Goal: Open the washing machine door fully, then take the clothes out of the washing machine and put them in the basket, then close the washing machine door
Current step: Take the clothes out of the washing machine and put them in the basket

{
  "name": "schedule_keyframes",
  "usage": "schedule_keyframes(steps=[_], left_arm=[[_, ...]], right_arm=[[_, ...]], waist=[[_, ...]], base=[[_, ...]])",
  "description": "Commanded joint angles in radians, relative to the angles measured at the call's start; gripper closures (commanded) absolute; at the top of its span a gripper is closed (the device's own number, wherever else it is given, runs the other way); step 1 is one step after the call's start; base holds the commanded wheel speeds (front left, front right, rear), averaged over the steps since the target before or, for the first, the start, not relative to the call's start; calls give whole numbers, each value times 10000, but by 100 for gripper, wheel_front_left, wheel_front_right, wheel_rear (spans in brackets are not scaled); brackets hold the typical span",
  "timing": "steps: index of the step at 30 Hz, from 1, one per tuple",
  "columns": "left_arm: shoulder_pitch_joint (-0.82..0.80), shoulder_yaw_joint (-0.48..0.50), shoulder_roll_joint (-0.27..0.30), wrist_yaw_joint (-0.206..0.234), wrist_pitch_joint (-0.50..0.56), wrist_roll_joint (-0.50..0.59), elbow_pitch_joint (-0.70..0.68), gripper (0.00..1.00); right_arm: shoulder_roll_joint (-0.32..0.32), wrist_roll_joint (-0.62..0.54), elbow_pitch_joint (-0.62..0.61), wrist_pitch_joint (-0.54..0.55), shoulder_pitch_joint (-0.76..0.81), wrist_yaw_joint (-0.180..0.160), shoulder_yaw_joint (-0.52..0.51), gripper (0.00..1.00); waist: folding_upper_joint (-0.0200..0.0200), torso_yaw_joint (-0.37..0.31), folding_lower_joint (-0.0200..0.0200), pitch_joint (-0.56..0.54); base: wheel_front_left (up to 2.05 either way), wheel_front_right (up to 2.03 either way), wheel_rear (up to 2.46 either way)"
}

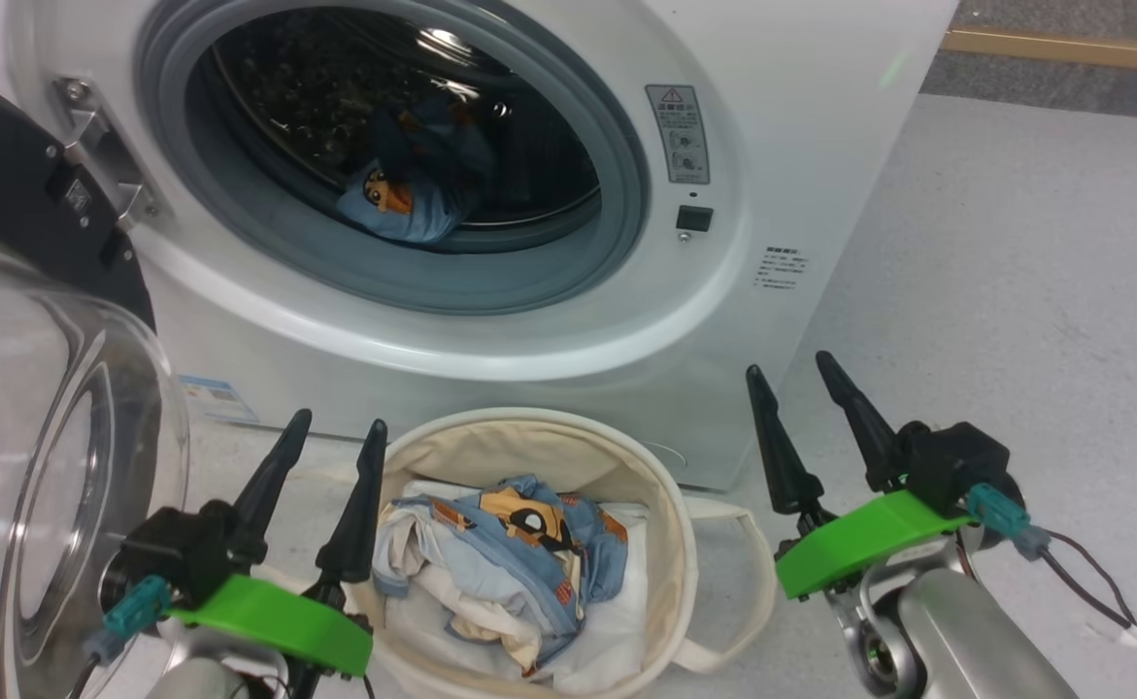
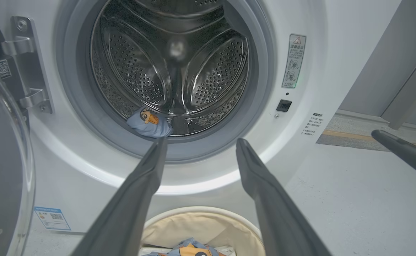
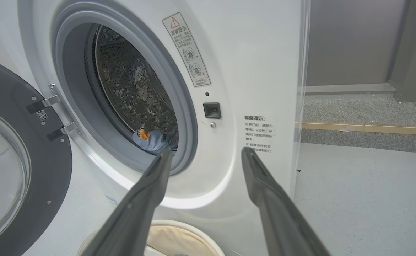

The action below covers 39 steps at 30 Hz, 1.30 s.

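Looking at where things sit, the big round washing machine door with the glossy black rim and clear glass bowl [image 1: 53, 417] is swung wide on the left of the white boxy front-loading washing machine [image 1: 801, 146], so that step looks done. Some light blue cartoon-print clothes [image 1: 519, 544] are piled in the round cream canvas basket [image 1: 529, 419] on the floor [image 1: 1015, 340] just below the opening, but one bunched blue piece [image 1: 401, 199] sits in the steel drum [image 2: 179, 53], low at the front lip, left of centre. The left end effector [image 1: 339, 419] by the basket's left rim and the right end effector [image 1: 787, 362] off to its right are both released, carrying nothing. That lump lies up and ahead of both, and the left arm looks nearer; it's too balled up to call a long axis. Left wrist view looks straight in and shows bare perforated steel behind it, where the head view gives dark reflections but shows the basket pile.
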Motion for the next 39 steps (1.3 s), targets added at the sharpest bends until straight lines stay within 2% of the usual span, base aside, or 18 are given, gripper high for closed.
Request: schedule_keyframes(steps=[1,8,12,21,24,31,39], left_arm=[[-276,474,289,66,10,-122,-370,0],[-454,564,247,41,-55,-263,-196,0],[-1019,619,142,10,-144,-253,483,0],[-4331,271,-368,-245,-301,428,4225,0],[-5511,229,-382,-287,-369,671,5429,0],[-7860,179,-79,-224,-439,1168,7880,0],[-9912,79,345,-271,-244,1437,9946,0]], right_arm=[[67,-113,-360,82,-51,73,45,0],[138,-176,-528,210,40,73,-40,0],[187,-149,-691,265,39,73,61,0],[240,-195,-1128,304,-251,73,326,0],[281,-278,-1328,276,-329,73,369,0],[486,-434,-1755,102,-473,73,506,0],[686,-401,-1792,-63,-658,73,508,0]], waist=[[-1,-53,0,17],[-1,-239,0,116],[-1,-383,0,356],[-1,-1082,0,1451],[-1,-1404,0,1975],[-1,-2157,0,3093],[-1,-2801,0,4063]], base=[[0,0,0],[0,0,0],[0,0,0],[0,0,0],[0,0,0],[0,0,0],[0,0,0]])
